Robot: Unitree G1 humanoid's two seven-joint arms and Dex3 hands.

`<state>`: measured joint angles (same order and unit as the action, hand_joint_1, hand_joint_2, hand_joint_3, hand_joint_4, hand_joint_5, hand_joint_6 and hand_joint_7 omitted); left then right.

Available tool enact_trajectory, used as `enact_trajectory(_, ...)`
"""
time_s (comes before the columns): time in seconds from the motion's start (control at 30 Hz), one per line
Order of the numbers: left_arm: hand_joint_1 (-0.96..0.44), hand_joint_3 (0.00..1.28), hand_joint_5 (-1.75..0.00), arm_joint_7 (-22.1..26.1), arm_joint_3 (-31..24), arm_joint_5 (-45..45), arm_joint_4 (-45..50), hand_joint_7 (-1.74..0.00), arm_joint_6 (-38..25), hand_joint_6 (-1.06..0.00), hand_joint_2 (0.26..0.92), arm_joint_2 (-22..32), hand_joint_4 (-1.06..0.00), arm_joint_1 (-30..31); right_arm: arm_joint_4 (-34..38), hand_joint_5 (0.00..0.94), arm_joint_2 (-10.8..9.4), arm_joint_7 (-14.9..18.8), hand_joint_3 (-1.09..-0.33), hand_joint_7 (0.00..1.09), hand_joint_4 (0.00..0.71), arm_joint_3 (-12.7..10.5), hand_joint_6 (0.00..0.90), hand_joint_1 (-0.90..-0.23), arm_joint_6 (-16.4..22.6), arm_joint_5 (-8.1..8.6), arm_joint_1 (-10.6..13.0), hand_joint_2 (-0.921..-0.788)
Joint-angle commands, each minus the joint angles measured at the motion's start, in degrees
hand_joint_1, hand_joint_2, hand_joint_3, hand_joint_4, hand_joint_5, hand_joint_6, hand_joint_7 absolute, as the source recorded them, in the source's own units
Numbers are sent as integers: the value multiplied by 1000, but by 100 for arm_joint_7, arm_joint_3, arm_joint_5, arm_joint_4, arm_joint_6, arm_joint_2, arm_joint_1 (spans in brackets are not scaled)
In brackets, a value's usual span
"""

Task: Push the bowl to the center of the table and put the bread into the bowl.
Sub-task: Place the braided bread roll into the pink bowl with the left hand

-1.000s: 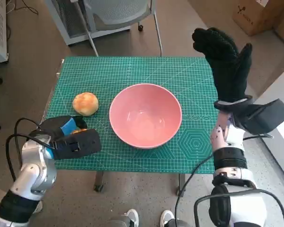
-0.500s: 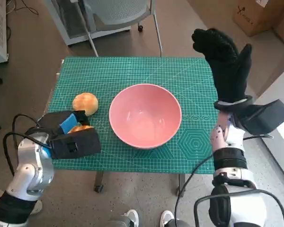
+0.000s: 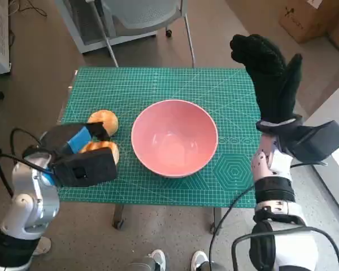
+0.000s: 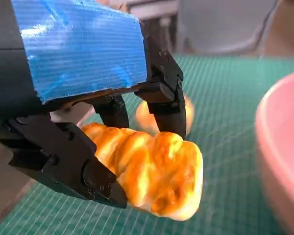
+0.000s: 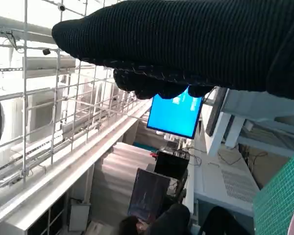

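Observation:
A pink bowl (image 3: 174,137) stands near the middle of the green mat; its rim (image 4: 279,147) edges the left wrist view. My left hand (image 3: 73,141) holds a twisted golden bread (image 3: 100,150) just left of the bowl, lifted off the mat. In the left wrist view the black fingers (image 4: 169,105) clamp this bread (image 4: 152,171) from both sides. A second, round bun (image 3: 103,121) lies on the mat behind it, partly hidden (image 4: 146,117). My right hand (image 3: 270,73) is raised over the table's right edge, fingers spread, holding nothing.
The green cutting mat (image 3: 158,84) covers the small table. A chair (image 3: 141,17) stands behind the table, a cardboard box (image 3: 305,17) at the back right. A person's shoes (image 3: 175,261) show at the front edge. A seated person (image 5: 152,223) and a blue screen (image 5: 176,115) appear in the right wrist view.
My left hand has lifted the twisted bread off the mat and carried it up and slightly toward the bowl. The right hand and the bowl have stayed put.

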<state>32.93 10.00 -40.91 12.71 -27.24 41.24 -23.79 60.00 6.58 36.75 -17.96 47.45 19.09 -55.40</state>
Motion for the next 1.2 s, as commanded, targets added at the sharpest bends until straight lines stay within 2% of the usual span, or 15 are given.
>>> enact_trajectory(0.03,3,64,-1107,-63,-80,111,116,-1221,177,-615,920,-98,-705,-415,-5,2,40,40,-563,18,288,-7,387,-662,-44,35,151,-921)
enact_trajectory(0.37,3,38,-1056,-285,252,4,-234,-1183,540,-640,915,-532,-763,-1298,-122,1,73,-27,-564,16,288,24,388,-667,-30,-15,214,-921)
enact_trajectory(0.5,3,55,-1089,-282,505,-151,-265,-1212,503,-634,919,-822,-711,-1626,-182,1,99,-64,-564,16,288,38,389,-666,11,-48,266,-921)
enact_trajectory(0.67,3,60,-1133,-256,763,-223,-382,-1184,509,-626,920,-1206,-703,-1981,-178,0,146,-113,-564,15,287,37,390,-667,43,-80,285,-921)
enact_trajectory(0.9,2,61,-1152,-484,1071,-192,-1103,-1163,854,-608,920,-1706,-723,-2428,-215,0,187,-246,-566,14,287,70,390,-660,101,-151,323,-921)
enact_trajectory(1.2,2,58,-1123,-794,1349,-209,-2071,-1193,1301,-601,920,-2097,-733,-2748,-362,0,243,-365,-574,12,288,103,391,-651,189,-194,456,-921)
